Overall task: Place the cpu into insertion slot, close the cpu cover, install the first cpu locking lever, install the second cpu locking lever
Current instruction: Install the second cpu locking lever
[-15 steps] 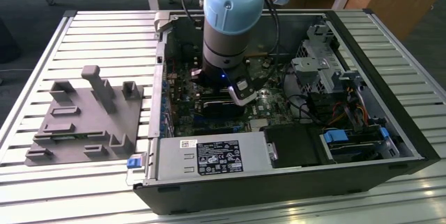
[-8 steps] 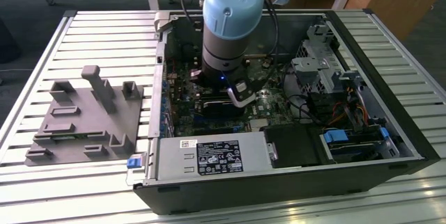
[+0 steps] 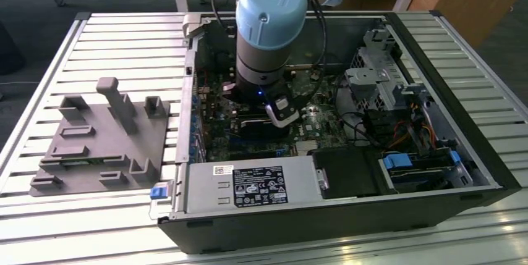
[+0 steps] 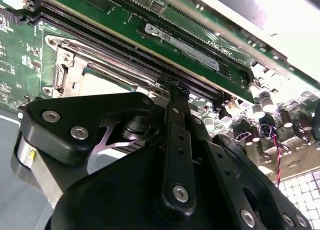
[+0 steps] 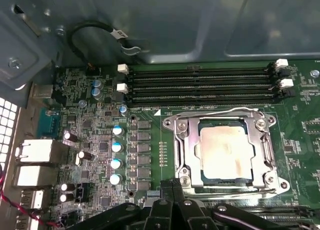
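Arm upright, wrist tilted a little off straight down, tool (image 4: 172, 90) low, its fingers (image 4: 176, 140) pressed together, gripping nothing

A dull, matt silver-grey metal top marks the cpu (image 5: 224, 151), framed by the bright, polished metal cpu cover (image 5: 265, 147). Glossy green circuit board (image 5: 150, 95) surrounds it. The gripper (image 4: 172, 97) shows matt black plastic links with shiny steel screws.

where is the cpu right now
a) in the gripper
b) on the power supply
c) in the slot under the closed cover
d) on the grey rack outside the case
c: in the first wrist view the cpu lies in the slot, framed by the cover lying flat.
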Available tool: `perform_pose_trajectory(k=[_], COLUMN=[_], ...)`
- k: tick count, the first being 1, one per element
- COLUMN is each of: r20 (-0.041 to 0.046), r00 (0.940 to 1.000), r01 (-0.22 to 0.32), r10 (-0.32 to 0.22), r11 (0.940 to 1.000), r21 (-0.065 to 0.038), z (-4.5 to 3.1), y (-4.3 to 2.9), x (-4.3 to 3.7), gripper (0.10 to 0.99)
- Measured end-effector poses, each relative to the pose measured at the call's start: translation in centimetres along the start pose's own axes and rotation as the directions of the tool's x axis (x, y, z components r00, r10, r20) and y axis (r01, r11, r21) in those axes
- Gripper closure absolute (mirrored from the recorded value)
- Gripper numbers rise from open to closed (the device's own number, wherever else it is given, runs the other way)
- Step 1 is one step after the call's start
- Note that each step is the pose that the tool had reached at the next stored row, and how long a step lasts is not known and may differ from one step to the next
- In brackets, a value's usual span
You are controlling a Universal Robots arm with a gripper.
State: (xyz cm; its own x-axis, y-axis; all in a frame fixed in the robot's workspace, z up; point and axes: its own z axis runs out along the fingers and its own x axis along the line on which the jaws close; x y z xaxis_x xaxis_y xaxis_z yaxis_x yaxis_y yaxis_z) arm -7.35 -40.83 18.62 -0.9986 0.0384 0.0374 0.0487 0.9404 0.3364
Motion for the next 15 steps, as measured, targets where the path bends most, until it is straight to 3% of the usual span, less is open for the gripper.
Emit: perform_pose_trajectory(k=[6,15], r20=[0.0002,0.0], r00=[1.0,1.0], r01=[0.0,0.0], r10=[0.0,0.0], r11=[1.0,1.0], r21=[-0.001,0.0], z=[-0.32,-2.53], y=[0.16,0.97], x=[0.01,0.11], gripper=[0.98,0.98])
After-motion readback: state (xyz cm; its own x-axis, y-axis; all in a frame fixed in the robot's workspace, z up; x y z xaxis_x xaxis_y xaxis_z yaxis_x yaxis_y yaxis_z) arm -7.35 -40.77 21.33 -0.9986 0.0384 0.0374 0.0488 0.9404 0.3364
